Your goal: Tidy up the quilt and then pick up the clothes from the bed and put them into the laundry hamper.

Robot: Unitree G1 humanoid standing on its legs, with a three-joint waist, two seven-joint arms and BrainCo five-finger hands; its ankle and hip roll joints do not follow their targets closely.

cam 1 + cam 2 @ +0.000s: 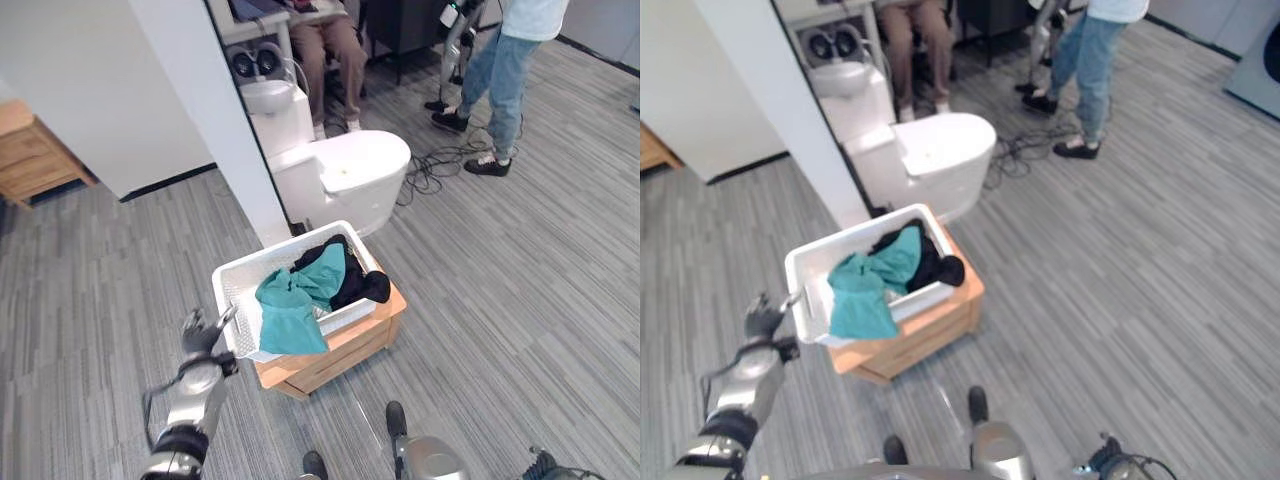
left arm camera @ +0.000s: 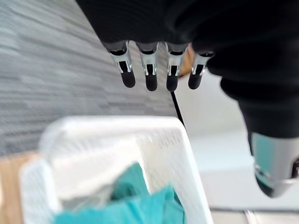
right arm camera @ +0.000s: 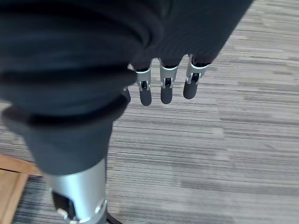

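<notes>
left eye: teal clothes (image 1: 293, 300) and black garment (image 1: 352, 278) in white hamper (image 1: 232, 277) on wooden crate (image 1: 340, 350) | left hand (image 1: 203, 335) just left of hamper | left wrist: fingers (image 2: 148, 70) straight, empty | right wrist: right hand (image 3: 161, 84) spread over floor (image 3: 224, 149)

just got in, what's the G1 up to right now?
It stands at a white laundry hamper set on a low wooden stand. Teal clothes and a dark garment already lie in the hamper, the teal draped over its front rim. The left hand hangs open beside the hamper's near corner, holding nothing. The right hand hangs open over bare floor. Behind are a white toilet and two people.
</notes>
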